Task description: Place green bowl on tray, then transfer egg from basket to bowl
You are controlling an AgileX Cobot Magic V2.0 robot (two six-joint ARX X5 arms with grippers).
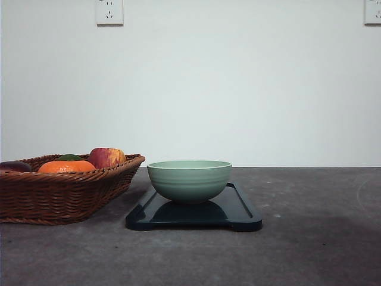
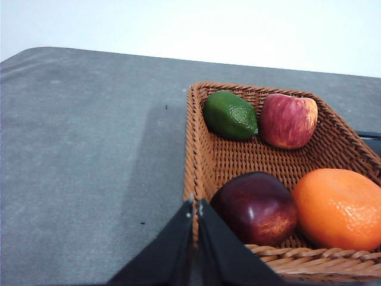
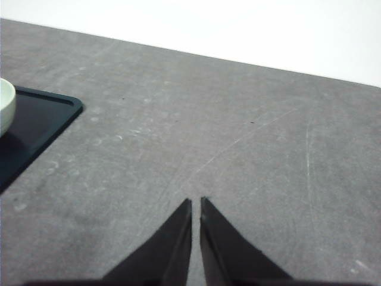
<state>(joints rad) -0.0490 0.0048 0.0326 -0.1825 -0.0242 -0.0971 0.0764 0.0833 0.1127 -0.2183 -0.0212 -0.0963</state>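
The green bowl stands upright on the dark tray at the middle of the table. To its left sits the brown wicker basket, holding fruit. The egg is out of view. In the left wrist view my left gripper is shut and empty, its tips just above the near rim of the basket. In the right wrist view my right gripper is shut and empty over bare table, well to the right of the tray. An edge of the bowl shows there too.
Inside the basket lie a green lime, a red apple, a dark red fruit and an orange. Grey tabletop stretches right of the tray. A white wall with sockets stands behind.
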